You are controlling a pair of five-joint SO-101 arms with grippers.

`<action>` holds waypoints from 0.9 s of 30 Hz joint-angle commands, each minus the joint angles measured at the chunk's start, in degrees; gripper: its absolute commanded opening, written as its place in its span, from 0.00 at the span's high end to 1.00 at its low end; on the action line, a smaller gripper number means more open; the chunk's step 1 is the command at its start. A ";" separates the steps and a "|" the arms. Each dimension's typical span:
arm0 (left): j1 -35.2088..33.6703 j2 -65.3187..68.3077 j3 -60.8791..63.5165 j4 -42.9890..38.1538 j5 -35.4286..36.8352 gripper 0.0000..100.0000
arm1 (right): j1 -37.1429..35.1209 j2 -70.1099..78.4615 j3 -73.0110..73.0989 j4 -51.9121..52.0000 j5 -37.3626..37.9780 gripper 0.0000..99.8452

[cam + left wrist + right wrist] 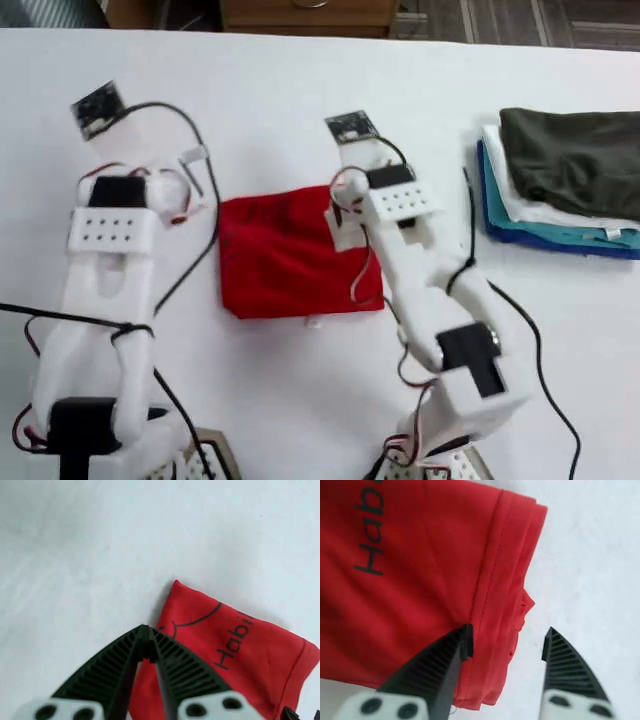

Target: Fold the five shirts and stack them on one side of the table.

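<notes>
A folded red shirt [290,255] lies at the middle of the white table [300,90]. My right gripper [507,642] is open over the shirt's right edge, one finger [455,650] above the red cloth [410,580] and the other past the hem over bare table. In the high view this gripper [345,195] sits at the shirt's upper right part. My left gripper [146,642] is shut with nothing in it, its tips just off a corner of the red shirt [225,640]. From above it [178,190] hangs left of the shirt's upper left corner.
A stack of folded shirts [560,200] rests at the right side of the table, dark olive [575,150] on top, then white, teal and blue. Cables trail from both arms. A wooden cabinet [310,15] stands beyond the far edge.
</notes>
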 commanded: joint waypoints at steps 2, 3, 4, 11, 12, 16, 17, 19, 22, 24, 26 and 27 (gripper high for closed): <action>-1.32 -2.29 1.80 -0.09 -0.09 0.97 | -0.75 5.85 -8.09 3.21 -3.25 0.77; -1.32 -2.37 2.07 -0.09 -0.09 0.97 | -0.75 7.52 -8.97 3.21 -3.34 0.77; -1.32 -2.37 2.15 0.00 -0.09 0.97 | -0.57 9.36 -9.67 3.21 -3.34 0.77; -1.41 -2.37 1.89 0.18 -0.09 0.97 | -0.48 19.21 -15.21 8.13 -3.34 0.77; -1.41 -2.37 1.80 0.00 -0.09 0.97 | -0.48 20.00 -16.18 8.92 -3.34 0.77; -1.41 -2.37 1.80 -0.09 0.18 0.97 | -0.31 22.73 -19.69 11.82 -3.34 0.77; -1.41 -2.37 1.80 0.00 0.18 0.97 | -0.31 23.25 -20.31 12.35 -3.43 0.77; -1.41 -2.37 1.80 0.26 0.18 0.97 | -0.22 24.40 -21.89 13.41 -5.01 0.77; -1.41 -2.37 1.80 0.35 0.00 0.97 | 1.01 25.98 -24.44 14.55 -7.12 0.77; -1.41 -2.37 1.80 0.35 0.00 0.97 | 1.54 27.30 -25.93 14.99 -6.86 0.77; -1.41 -2.37 1.80 0.35 0.00 0.97 | 1.54 28.88 -27.69 16.66 -6.86 0.75; -1.41 -2.37 1.80 0.35 0.00 0.97 | 1.54 29.76 -28.75 17.89 -6.86 0.73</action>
